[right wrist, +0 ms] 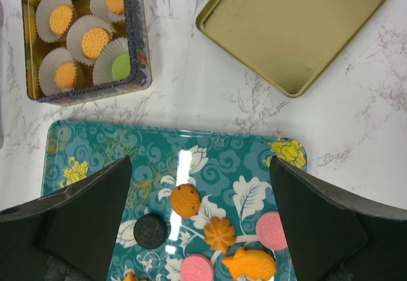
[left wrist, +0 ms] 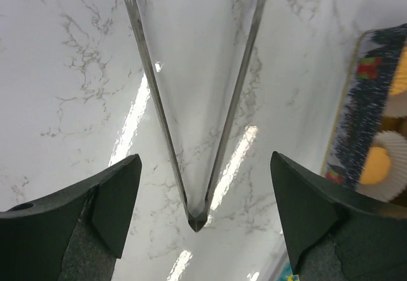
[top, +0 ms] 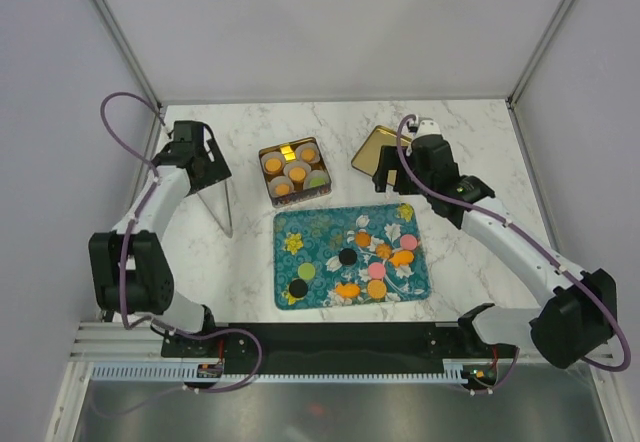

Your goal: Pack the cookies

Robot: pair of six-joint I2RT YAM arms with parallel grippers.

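Wide-apart jaws of the left gripper (left wrist: 203,160) frame the steel tongs (left wrist: 197,216) lying on the marble surface (left wrist: 63,71), the right gripper (right wrist: 198,160), equally open, looks down on the loose cookies (right wrist: 185,199) on the teal tray (right wrist: 95,147), and an off-centre pinch could skate those slick tongs away.

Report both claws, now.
Left claw: open, the tongs lie between its fingers, not gripped.
Right claw: open, holding nothing, above the tray.
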